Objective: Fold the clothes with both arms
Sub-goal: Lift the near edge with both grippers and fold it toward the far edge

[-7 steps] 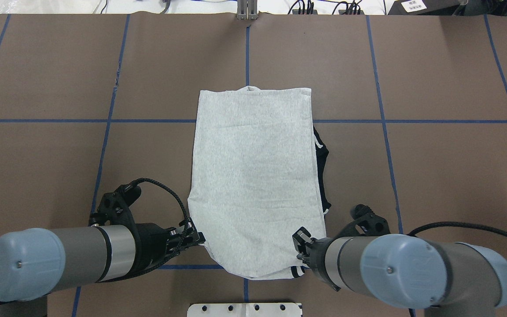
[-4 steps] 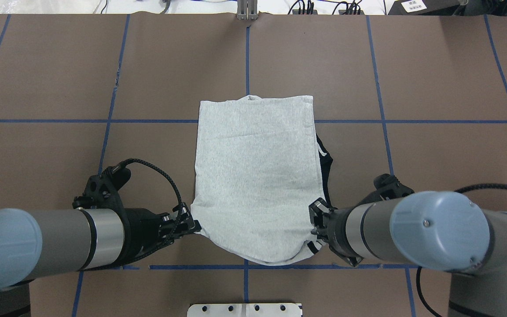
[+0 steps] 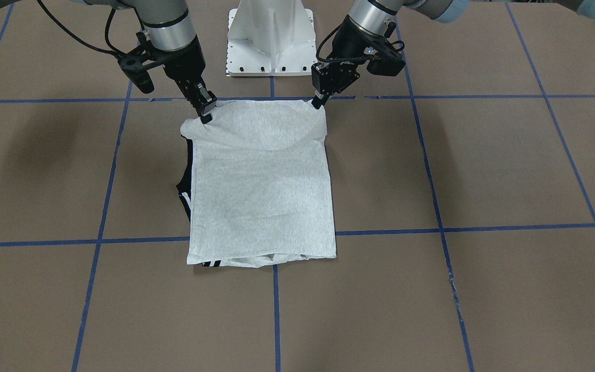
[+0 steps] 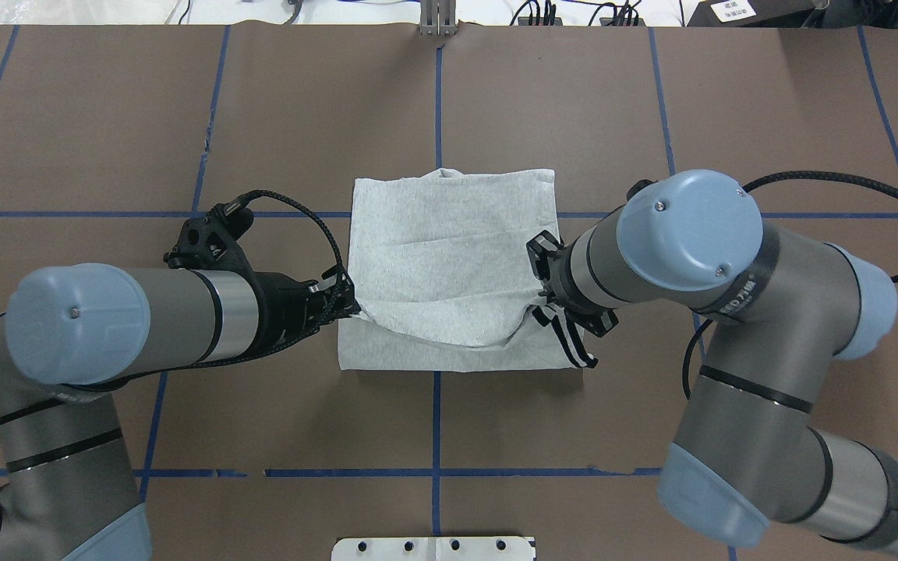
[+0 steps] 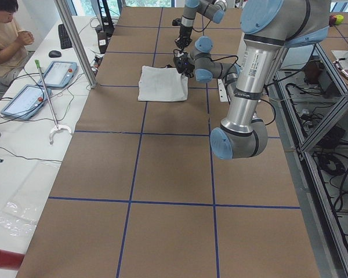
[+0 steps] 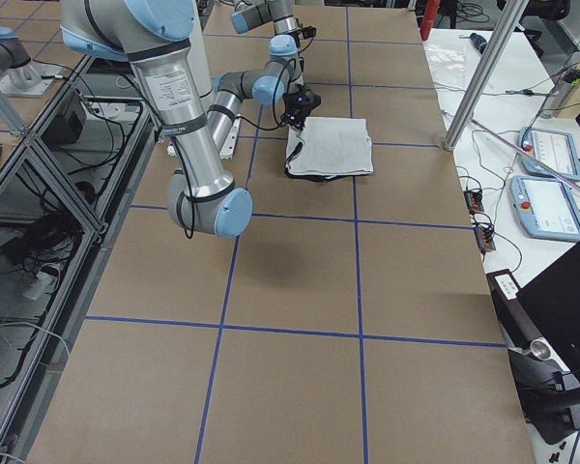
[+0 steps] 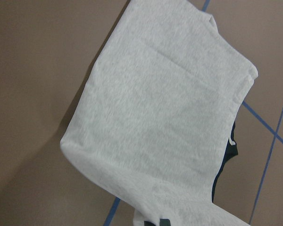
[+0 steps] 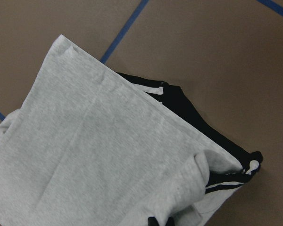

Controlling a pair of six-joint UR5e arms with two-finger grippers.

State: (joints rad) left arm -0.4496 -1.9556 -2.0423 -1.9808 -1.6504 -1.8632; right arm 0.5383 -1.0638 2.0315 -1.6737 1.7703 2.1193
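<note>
Left arm pose: left arm (image 4: 145, 323) comes in low from the robot's left; forearm steep, pointing mostly down at the shirt's left edge
Right arm pose: right arm (image 4: 683, 234) bends sharply at the elbow; its wrist points nearly straight down at the shirt's right edge, opposite the other arm
Left gripper: left gripper (image 4: 344, 300) has its fingers closed on one corner of the grey top layer
Right gripper: right gripper (image 3: 205, 114) has its fingers pinched together on the other corner of the same layer
T-shirt position: T-shirt (image 4: 449, 257) lies mid-table (image 4: 106, 117), ahead of the white pedestal (image 3: 271, 36), astride a blue tape line (image 4: 437, 101)
Cloth vs fingers: held edge is raised off the lower layers and sags between the two grippers; overhead, it hangs above the shirt's near part
Hidden: only plain grey fabric faces up; black striped trim (image 4: 574, 347) pokes out on the robot's right; right fingertips are covered by the wrist overhead; each wrist view shows only a dark finger tip at its bottom edge
</note>
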